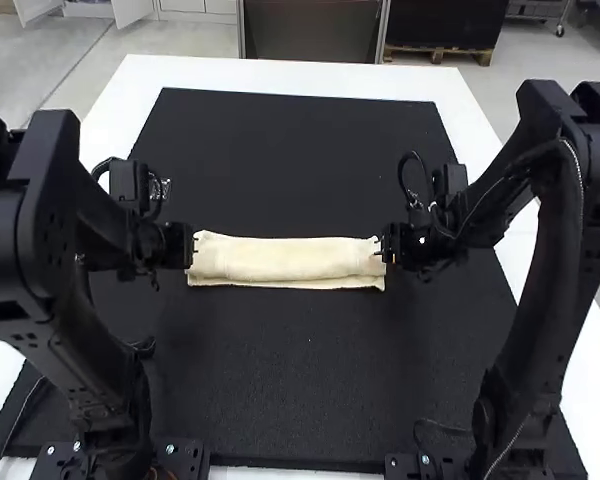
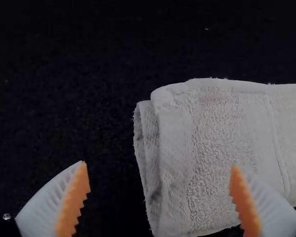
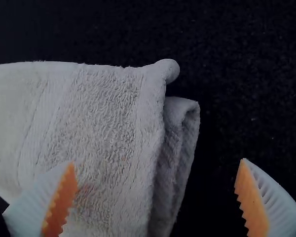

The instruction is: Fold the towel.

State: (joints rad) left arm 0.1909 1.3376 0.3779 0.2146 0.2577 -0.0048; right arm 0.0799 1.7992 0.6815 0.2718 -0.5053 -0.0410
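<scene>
A cream towel lies folded into a narrow strip across the mat, its layers stacked at both short ends. At the strip's left end is my left gripper; at its right end, my right gripper. The left wrist view has my left gripper open wide, one finger over the towel and the other over the mat. My right gripper is likewise open in the right wrist view, with the towel's layered end between its fingers' span.
A black mat lies beneath the towel on a white table. The two arms stand at either side, bent inward over the mat.
</scene>
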